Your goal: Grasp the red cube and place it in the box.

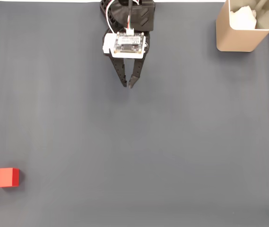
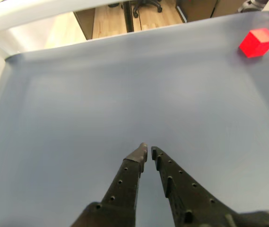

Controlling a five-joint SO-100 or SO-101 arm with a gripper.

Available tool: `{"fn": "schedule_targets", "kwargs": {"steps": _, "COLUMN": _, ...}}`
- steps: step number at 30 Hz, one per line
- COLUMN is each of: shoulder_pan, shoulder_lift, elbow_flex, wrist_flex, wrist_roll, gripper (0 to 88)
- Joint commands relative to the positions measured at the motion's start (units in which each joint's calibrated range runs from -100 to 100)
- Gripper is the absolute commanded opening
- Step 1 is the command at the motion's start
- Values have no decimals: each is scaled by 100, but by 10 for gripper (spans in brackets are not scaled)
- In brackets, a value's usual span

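The red cube (image 1: pixel 6 177) rests on the grey mat at the lower left of the fixed view; in the wrist view the red cube (image 2: pixel 258 42) sits at the top right. The beige box (image 1: pixel 242 26) stands at the top right corner of the fixed view, with something white inside it. My gripper (image 1: pixel 127 85) hangs near the top centre of the fixed view, far from both cube and box. Its black fingers meet at the tips with nothing between them. In the wrist view the gripper (image 2: pixel 147 151) points over bare mat.
A dark grey mat (image 1: pixel 172 142) covers the table. In the wrist view its far edge (image 2: pixel 125 35) borders a wooden floor with chair legs beyond. A wide stretch of bare mat lies between the gripper and the cube.
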Motion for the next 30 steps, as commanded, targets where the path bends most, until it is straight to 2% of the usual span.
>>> {"fn": "schedule_targets", "kwargs": {"steps": 1, "shoulder_pan": -77, "shoulder_lift": 491, "elbow_flex": -907, "wrist_flex": -253, "wrist_roll": -54, "gripper": 2}}
{"fn": "schedule_targets", "kwargs": {"steps": 16, "shoulder_pan": 93, "shoulder_lift": 2839, "elbow_flex": -4037, "wrist_flex": -122, "wrist_roll": -103, "gripper": 2}}
{"fn": "schedule_targets", "kwargs": {"steps": 30, "shoulder_pan": 1059, "shoulder_lift": 4962, "elbow_flex": -6427, "wrist_flex": 370, "wrist_roll": 29, "gripper": 2}}
